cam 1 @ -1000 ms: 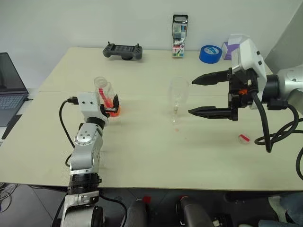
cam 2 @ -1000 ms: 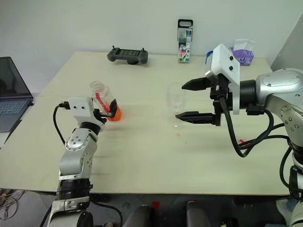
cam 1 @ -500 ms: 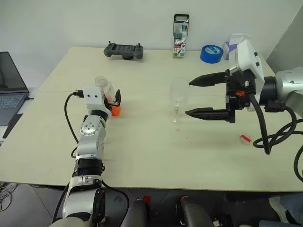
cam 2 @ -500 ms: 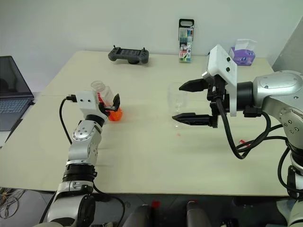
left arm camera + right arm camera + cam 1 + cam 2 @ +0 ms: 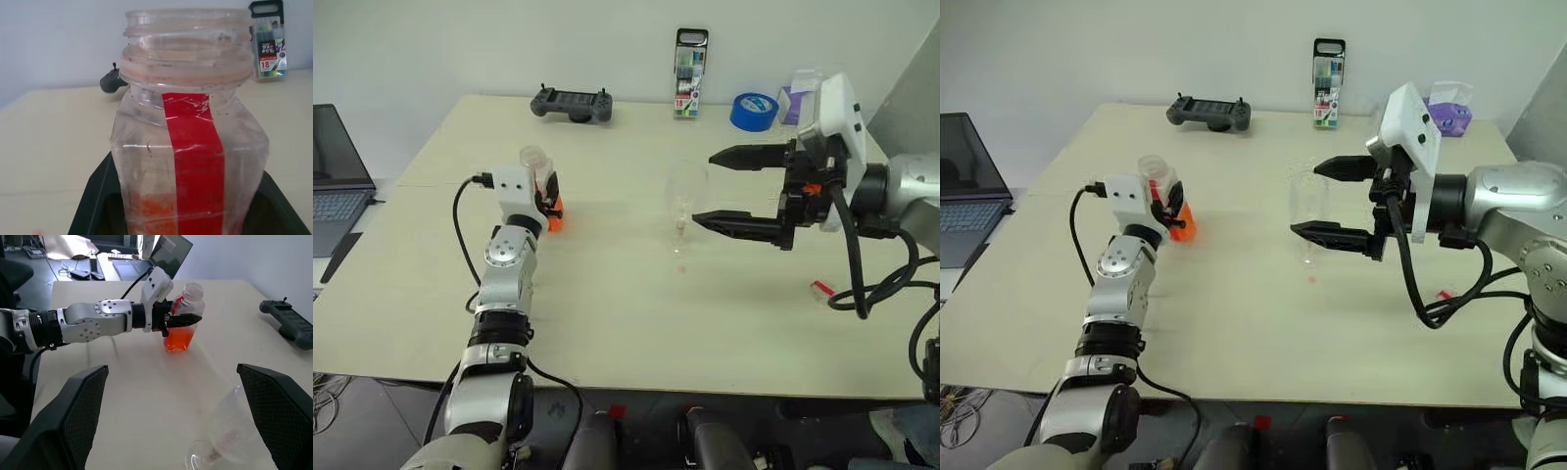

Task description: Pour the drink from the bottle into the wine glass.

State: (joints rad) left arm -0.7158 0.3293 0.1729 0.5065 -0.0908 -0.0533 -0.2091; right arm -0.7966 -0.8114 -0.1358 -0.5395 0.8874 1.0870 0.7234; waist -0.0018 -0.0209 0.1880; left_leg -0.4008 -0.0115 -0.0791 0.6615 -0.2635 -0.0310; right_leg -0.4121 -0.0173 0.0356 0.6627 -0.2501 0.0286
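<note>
At nine o'clock on the desk (image 5: 607, 323) I see my left end effector (image 5: 182, 319) clamped on the uncapped bottle (image 5: 540, 186), orange drink (image 5: 177, 340) low inside. The wine glass (image 5: 683, 203) stands centre; at three o'clock my right end effector (image 5: 736, 191) is spread wide beside it.
</note>
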